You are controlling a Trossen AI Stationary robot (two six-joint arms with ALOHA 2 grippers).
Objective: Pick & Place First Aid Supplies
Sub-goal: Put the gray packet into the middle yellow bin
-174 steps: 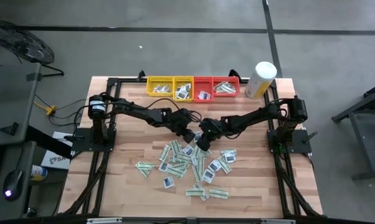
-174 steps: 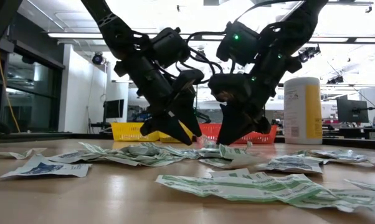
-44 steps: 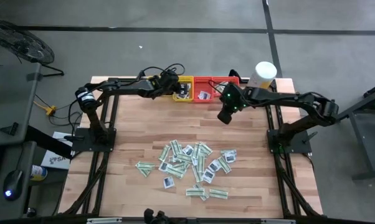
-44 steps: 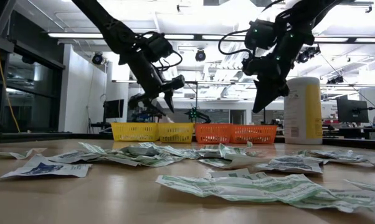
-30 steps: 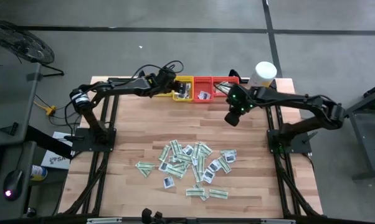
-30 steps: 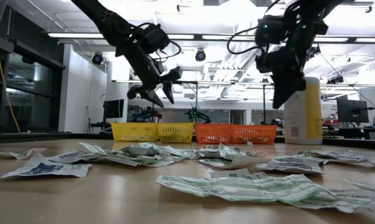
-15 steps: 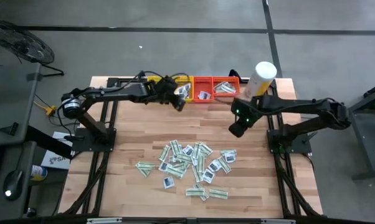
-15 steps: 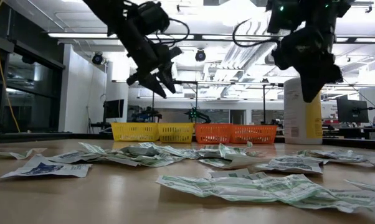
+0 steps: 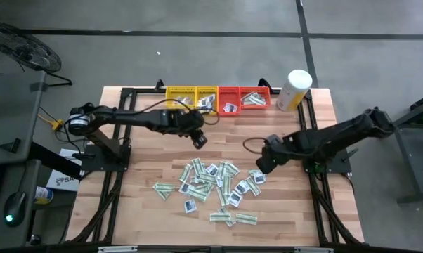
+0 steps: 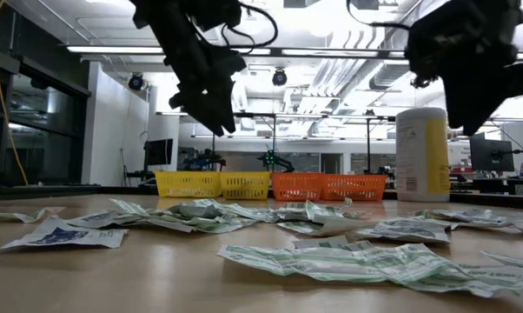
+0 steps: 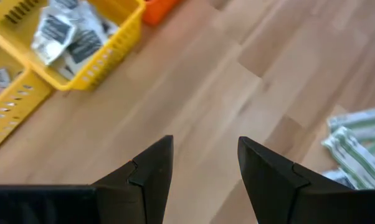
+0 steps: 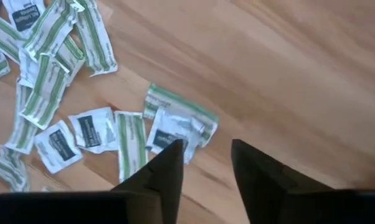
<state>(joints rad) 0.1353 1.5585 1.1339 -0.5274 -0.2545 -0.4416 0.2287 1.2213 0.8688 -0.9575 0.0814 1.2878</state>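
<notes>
The first aid supplies [image 9: 215, 186] lie loosely heaped on the wooden table: white-and-green strips and small white squares with dark centres. More packets lie in the yellow and red trays [image 9: 218, 98] at the far edge. My left gripper [image 9: 197, 138] hangs open above bare wood between the trays and the heap, with nothing between its fingers [image 11: 203, 140]. My right gripper [image 9: 262, 165] hangs open over the heap's right end, above a few packets [image 12: 178, 127], clear of them.
A tall white-and-yellow canister [image 9: 294, 90] stands at the far right corner beside the red tray. A yellow tray holding packets [image 11: 81, 37] shows beyond my left fingers. Bare wood lies between the trays and the heap and along the table's left side.
Both grippers have left the trays at the far edge and travelled toward the near edge. The left one went from over the yellow tray out over bare wood. The right one swung from beside the red trays to the heap's right end. The packets have not moved.
</notes>
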